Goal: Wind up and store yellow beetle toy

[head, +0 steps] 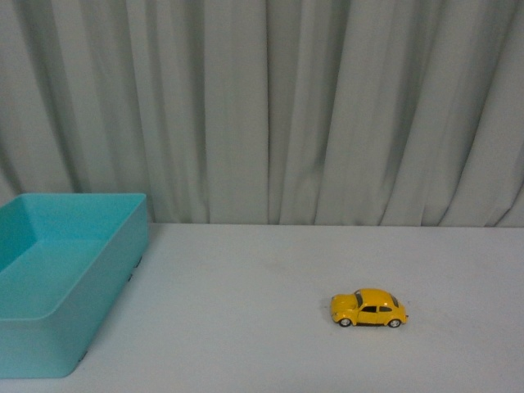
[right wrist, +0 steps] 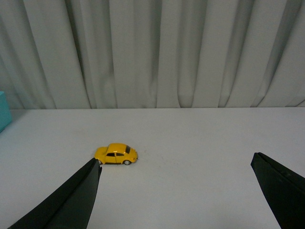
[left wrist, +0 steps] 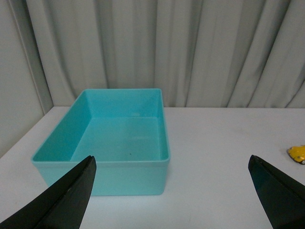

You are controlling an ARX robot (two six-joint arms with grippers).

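The yellow beetle toy stands on its wheels on the white table, right of the middle, side-on. It shows in the right wrist view just beyond one fingertip, and at the edge of the left wrist view. My right gripper is open and empty, with the toy ahead of it and off to one side. My left gripper is open and empty, facing the turquoise box. Neither arm shows in the front view.
The turquoise open box stands empty at the table's left front. A pale grey pleated curtain hangs behind the table's far edge. White tabletop lies between box and toy.
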